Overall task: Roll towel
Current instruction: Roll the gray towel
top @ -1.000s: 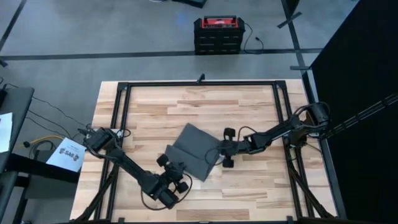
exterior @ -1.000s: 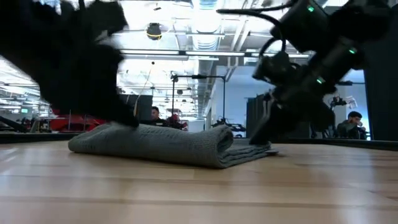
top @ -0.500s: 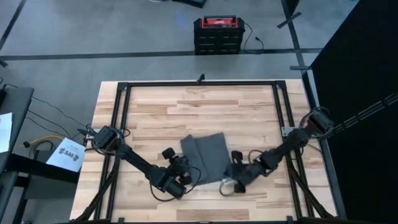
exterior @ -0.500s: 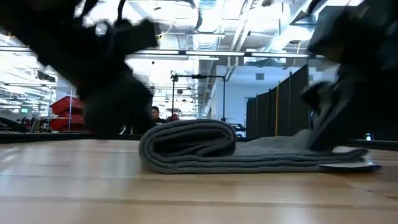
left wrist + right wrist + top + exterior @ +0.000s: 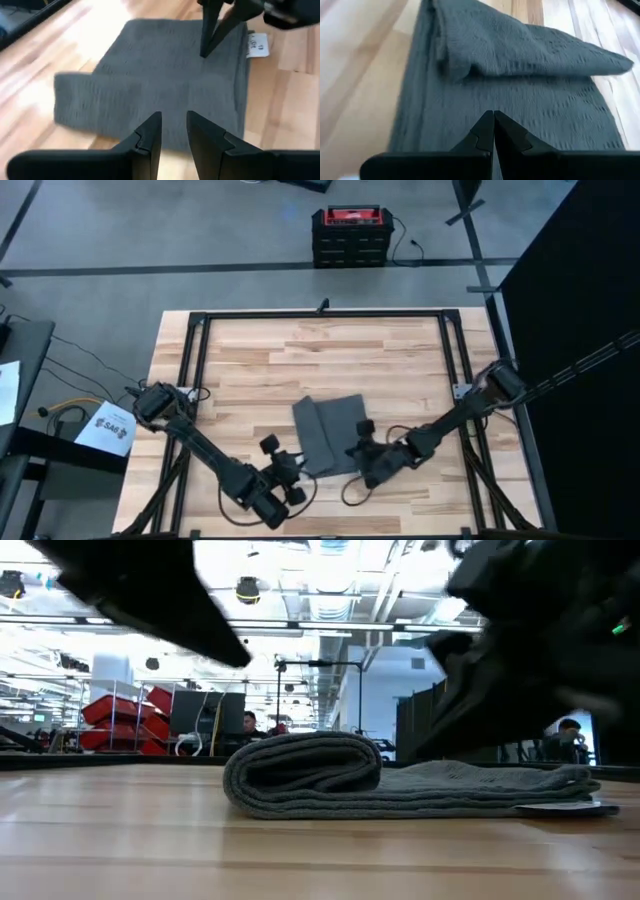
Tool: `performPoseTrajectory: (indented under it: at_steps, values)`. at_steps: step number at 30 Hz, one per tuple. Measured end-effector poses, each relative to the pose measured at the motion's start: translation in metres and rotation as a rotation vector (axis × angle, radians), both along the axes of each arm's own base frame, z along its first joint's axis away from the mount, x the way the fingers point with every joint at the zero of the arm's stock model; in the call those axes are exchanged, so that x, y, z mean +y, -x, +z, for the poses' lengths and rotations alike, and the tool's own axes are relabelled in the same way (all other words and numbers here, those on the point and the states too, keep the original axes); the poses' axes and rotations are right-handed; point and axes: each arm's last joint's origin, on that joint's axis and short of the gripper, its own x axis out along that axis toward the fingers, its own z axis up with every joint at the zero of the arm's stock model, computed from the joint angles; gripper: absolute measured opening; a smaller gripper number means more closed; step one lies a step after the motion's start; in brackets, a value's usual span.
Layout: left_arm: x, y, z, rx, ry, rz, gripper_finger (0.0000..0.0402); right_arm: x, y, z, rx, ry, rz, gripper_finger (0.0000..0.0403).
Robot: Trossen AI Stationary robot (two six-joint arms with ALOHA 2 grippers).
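Towel point(image 5: 330, 434): dark grey cloth near the table's middle; one end rolled into a thick fold, the rest flat, white tag point(image 5: 257, 45) at its edge.
Left gripper point(image 5: 283, 468): off the towel's near corner, holding nothing — fingers slightly apart.
Right gripper point(image 5: 362, 452): at the flat end's edge, fingers pressed together, nothing visibly clamped.
Table point(image 5: 250, 350): pale wood planks.
Step in hand: likely mid-roll — one turn made, flat tail left.
Next move: probably both grippers take the rolled end and turn it over the flat part, keeping edges aligned.
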Motion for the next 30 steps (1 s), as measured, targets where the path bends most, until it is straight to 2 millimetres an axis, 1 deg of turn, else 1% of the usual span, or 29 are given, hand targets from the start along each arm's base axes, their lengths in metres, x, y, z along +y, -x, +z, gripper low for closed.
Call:
performPoseTrajectory:
  at_steps: [3, 5, 8, 11, 14, 18, 22, 27, 30]
  values:
    - [-0.001, 0.011, -0.012, -0.034, 0.051, 0.031, 0.0077, -0.005, -0.014, -0.006, 0.024, 0.031, 0.004, 0.0000]
    - [0.001, 0.016, -0.023, -0.062, 0.086, 0.040, 0.0077, -0.007, -0.023, -0.006, 0.021, 0.031, 0.005, 0.0000]
    - [0.005, 0.015, -0.035, -0.114, 0.122, 0.022, 0.0077, -0.011, -0.032, -0.009, 0.033, 0.007, 0.017, 0.0000]
    - [0.013, 0.007, -0.042, -0.165, 0.123, -0.008, 0.0077, -0.014, -0.038, -0.014, 0.055, -0.039, 0.032, 0.0000]
    - [0.024, 0.007, -0.051, -0.145, 0.107, -0.012, 0.0077, -0.016, -0.047, -0.018, 0.056, -0.086, 0.026, 0.0000]
    - [0.033, 0.015, -0.063, -0.104, 0.126, 0.013, 0.0077, -0.016, -0.051, -0.018, 0.057, -0.079, 0.028, 0.0000]
    - [0.032, 0.022, -0.066, -0.095, 0.134, 0.019, 0.0077, -0.015, -0.053, -0.012, 0.072, -0.070, 0.050, 0.0000]
    - [0.019, 0.025, -0.052, -0.079, 0.130, 0.004, 0.0077, -0.012, -0.058, -0.005, 0.110, -0.084, 0.080, 0.0000]
    - [0.014, 0.030, -0.048, -0.084, 0.103, 0.016, 0.0077, -0.012, -0.062, -0.001, 0.105, -0.095, 0.089, 0.0000]
